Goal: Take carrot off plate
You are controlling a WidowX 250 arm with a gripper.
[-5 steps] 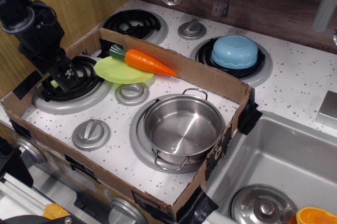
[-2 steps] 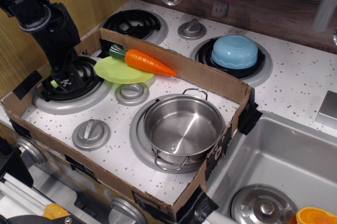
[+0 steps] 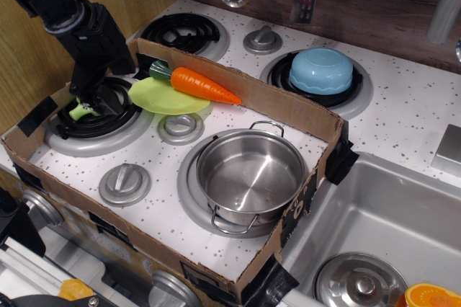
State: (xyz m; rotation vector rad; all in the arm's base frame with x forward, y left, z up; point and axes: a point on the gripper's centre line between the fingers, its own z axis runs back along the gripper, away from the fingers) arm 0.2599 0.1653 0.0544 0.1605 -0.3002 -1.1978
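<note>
The bright orange carrot [image 3: 205, 85] lies across the back of the lime-green plate [image 3: 164, 98]. Its dark green stem end points left and its tip reaches past the plate's right rim. The plate sits between the front left burner and a knob. My gripper [image 3: 89, 96] hangs from the black arm at the top left, low over the front left burner and to the left of the plate. It is apart from the carrot. Its fingers are dark against the burner, but the jaws stand open.
A small light green broccoli toy [image 3: 81, 111] lies on the left burner [image 3: 108, 134] just under the gripper. A steel pot [image 3: 251, 174] stands front centre. A light blue bowl [image 3: 321, 69] sits upside down on the back right burner. A cardboard wall [image 3: 288, 109] rings the stove area. The sink [image 3: 389, 228] is at the right.
The arm has swung a little to the right. The gripper is still low over the left burner, and the green broccoli toy now shows beneath it. Carrot and plate have not moved.
</note>
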